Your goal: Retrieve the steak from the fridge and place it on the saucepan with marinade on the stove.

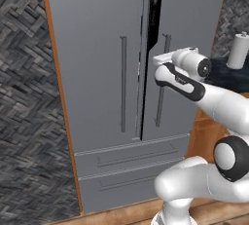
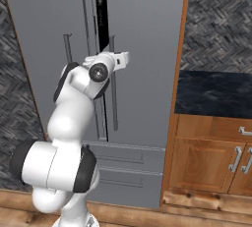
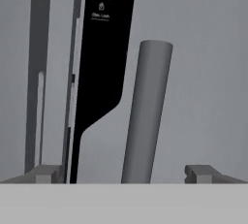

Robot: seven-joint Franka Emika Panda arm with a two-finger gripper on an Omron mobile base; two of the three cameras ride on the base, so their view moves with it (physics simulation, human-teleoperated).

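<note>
The fridge is a tall grey two-door cabinet with two drawers below, and it also fills the left of the right base view. A black control strip runs down between the doors. My gripper is open right at the right door's vertical bar handle, which stands between the two fingertips without touching them. From the base cameras the hand sits at the top of that handle. The steak, the saucepan with marinade and the stove are out of view.
A dark stone counter on wooden cabinets adjoins the fridge on the right, with a pale cylinder standing on it. The left door's handle is a hand's width left of the gripper. Herringbone wall flanks both sides.
</note>
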